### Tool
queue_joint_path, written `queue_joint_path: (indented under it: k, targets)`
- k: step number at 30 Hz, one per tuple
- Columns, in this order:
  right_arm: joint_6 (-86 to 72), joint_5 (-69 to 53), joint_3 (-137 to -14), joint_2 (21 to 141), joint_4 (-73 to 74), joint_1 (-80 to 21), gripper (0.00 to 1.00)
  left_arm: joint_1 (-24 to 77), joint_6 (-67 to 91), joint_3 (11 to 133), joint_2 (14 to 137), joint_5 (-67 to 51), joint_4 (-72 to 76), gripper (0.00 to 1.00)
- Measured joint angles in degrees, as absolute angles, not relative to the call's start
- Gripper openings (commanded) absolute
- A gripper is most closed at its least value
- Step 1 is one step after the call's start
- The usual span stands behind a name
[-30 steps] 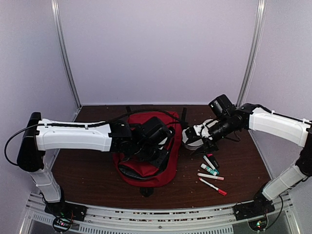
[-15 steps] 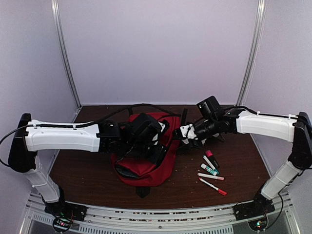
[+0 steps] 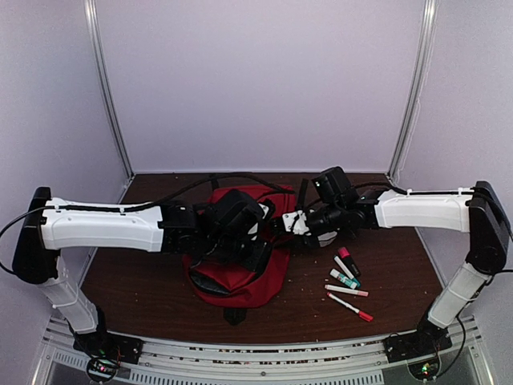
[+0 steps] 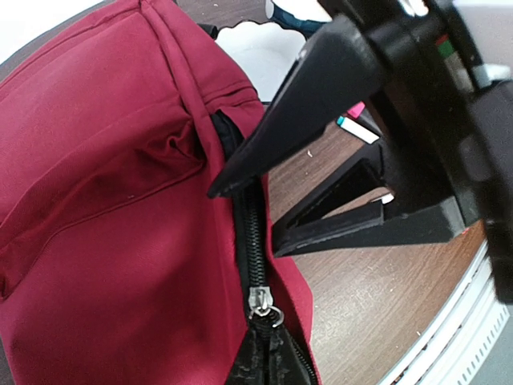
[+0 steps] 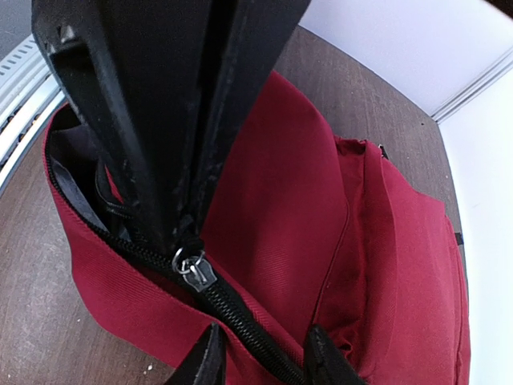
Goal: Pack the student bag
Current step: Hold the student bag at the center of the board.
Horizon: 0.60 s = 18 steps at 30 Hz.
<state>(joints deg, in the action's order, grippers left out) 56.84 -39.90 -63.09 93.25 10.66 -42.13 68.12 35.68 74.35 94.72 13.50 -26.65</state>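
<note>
The student bag (image 3: 271, 274) is a red backpack lying at the table's middle, its black zipper partly undone and grey lining showing at the near end. My left gripper (image 3: 258, 245) is shut on the metal zipper pull (image 4: 263, 302), which also shows in the right wrist view (image 5: 191, 268). My right gripper (image 3: 282, 224) has come in from the right. Its fingertips (image 5: 210, 362) stand apart on either side of the closed stretch of zipper (image 5: 240, 325), a short way from the slider. In the left wrist view the right gripper (image 4: 244, 216) straddles the bag's (image 4: 104, 184) edge.
Several markers (image 3: 346, 278) lie on the brown table right of the bag, a red-capped one (image 3: 349, 307) nearest the front. A white object (image 4: 252, 44) sits right of the bag. A black strap (image 3: 303, 192) trails behind the bag.
My right arm has swung left from beside the markers onto the bag's zipper edge, its jaws narrowing. My left gripper stays shut on the pull, shifted slightly.
</note>
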Motion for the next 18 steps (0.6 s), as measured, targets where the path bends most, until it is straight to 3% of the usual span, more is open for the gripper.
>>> queue_joint_path:
  k: [5,14,18]
  targets:
    - [59.1,-39.9,-63.1,93.4,12.9,-42.1,0.42,68.1,35.7,74.4,94.4,13.7,-26.6,0.00]
    - [58.3,-38.2,-62.4,94.4,10.5,-42.5,0.42,68.1,35.7,74.4,94.4,13.8,-26.6,0.00]
    - [56.8,-36.1,-61.0,94.7,7.6,-42.7,0.30,68.1,35.7,74.4,94.4,13.8,-26.6,0.00]
